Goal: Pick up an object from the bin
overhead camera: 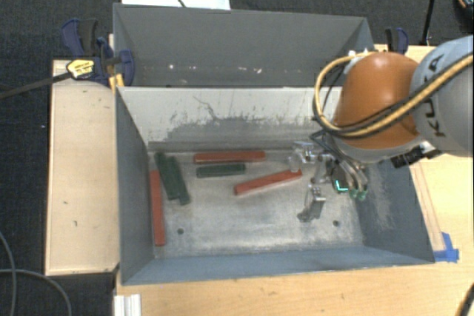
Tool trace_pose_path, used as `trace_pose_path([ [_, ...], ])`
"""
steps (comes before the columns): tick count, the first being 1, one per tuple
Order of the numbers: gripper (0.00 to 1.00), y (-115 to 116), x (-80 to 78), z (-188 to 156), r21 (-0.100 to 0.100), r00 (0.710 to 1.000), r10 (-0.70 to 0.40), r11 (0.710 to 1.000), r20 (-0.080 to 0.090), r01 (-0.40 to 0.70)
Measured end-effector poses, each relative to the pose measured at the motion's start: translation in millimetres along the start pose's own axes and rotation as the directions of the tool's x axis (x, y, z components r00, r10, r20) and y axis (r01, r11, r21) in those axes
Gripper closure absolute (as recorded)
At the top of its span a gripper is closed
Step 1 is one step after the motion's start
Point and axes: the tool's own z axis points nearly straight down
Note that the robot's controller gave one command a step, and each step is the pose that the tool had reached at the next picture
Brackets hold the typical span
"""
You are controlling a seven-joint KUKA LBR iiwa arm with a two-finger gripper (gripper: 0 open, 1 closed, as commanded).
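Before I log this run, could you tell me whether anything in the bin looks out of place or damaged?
Nothing looks damaged or spilled. Red and dark green sticks lie loose on the floor of the bin; one red stick lies slanted, its right end close to the gripper. That seems ordinary scatter.

Jaws low over bin floor, right side; tilted red bar just left, apart.
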Motion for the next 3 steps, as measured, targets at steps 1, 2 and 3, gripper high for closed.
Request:
trace_pose_path([
  [1,0.00,-25,-45.4,102,0.001,0.987,-0.160,0.987,0.002,0.160],
  [2,1.00,-24,-46.5,98,0.001,0.987,-0.159,0.987,0.007,0.159],
  [3,1.00,-36,-25.1,-141,0.005,0.985,-0.174,0.985,0.017,0.174],
])
